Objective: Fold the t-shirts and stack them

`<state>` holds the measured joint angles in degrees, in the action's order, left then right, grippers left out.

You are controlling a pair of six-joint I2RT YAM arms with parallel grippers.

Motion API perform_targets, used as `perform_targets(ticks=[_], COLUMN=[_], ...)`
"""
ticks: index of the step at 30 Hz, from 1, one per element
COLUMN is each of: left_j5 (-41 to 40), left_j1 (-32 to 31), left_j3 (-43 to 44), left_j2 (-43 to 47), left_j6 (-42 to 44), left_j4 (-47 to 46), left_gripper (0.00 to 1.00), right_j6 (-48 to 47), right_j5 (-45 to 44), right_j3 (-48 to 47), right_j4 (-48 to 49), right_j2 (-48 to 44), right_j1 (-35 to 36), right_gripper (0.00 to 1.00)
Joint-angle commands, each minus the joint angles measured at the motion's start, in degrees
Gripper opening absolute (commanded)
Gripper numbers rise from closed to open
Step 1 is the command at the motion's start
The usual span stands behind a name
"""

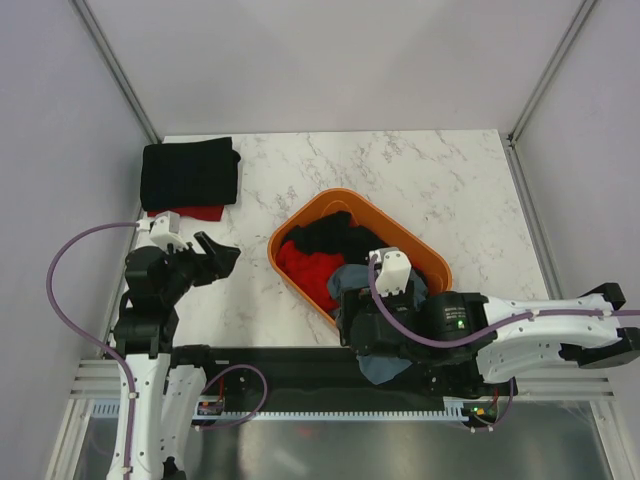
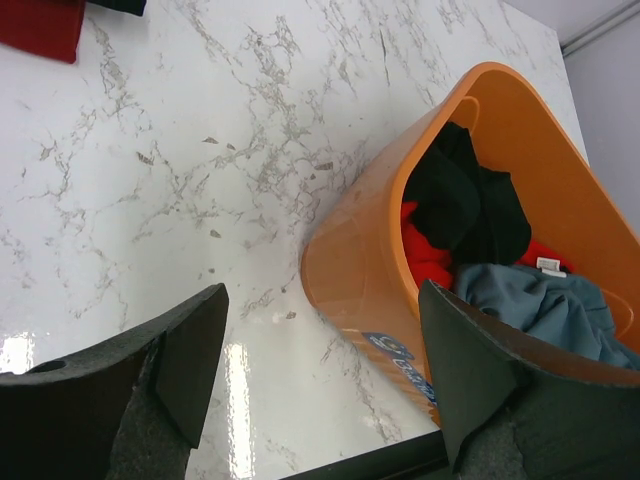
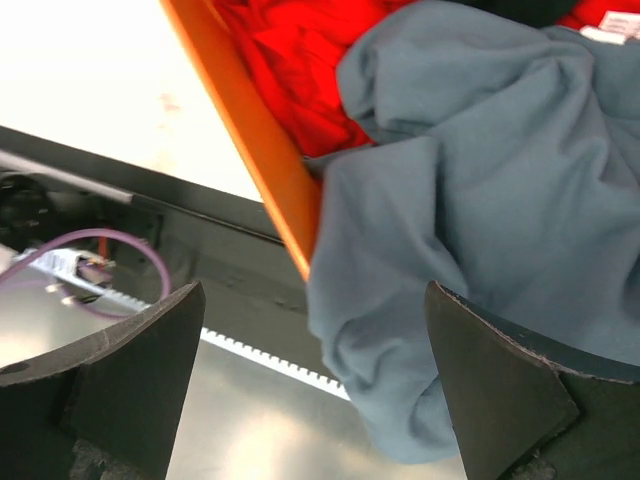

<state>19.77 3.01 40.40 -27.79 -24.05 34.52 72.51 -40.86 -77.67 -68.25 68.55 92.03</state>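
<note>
The right hand (image 3: pixel 312 300) is wide open and grips nothing. Between its two fingers lies a soft slate blue-grey t-shirt (image 3: pixel 480 180), which hangs over the near rim of the orange plastic basket (image 3: pixel 250 130). Just beyond this hand, inside the basket, are a crumpled red t-shirt (image 3: pixel 290 60) and a loose black t-shirt (image 2: pixel 470 200). The left hand (image 2: pixel 322 300) is also wide open and empty, above the white marbled worktop (image 2: pixel 150 200), with the basket ahead to its right. Further beyond this hand, a folded black t-shirt (image 1: pixel 188 172) lies on a folded red t-shirt (image 1: pixel 195 213).
</note>
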Motion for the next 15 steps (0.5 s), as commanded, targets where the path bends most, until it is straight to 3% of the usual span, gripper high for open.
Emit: perform_targets(ticks=[1,7,15], left_j5=[0.7,1.5,0.2], left_j1=[-0.1,-0.2,-0.6], left_j3=[0.6,0.7,0.6], left_j2=[0.3,-2.3,-1.8], left_j6=[0.0,0.1,0.0], left_j4=[-1.7,-1.1,-0.6], left_gripper=[0.84,0.83,0.82], right_j6=[3.3,1.9,-4.1], right_j5=[-2.4,0.8,7.7], right_j3=[1.7,7.6,14.0], right_j4=[-2.5,-1.0,9.5], right_j2=[1.0,3.6,3.5], right_j1=[-0.3,-6.2,-9.8], right_gripper=[0.98,0.95,0.91])
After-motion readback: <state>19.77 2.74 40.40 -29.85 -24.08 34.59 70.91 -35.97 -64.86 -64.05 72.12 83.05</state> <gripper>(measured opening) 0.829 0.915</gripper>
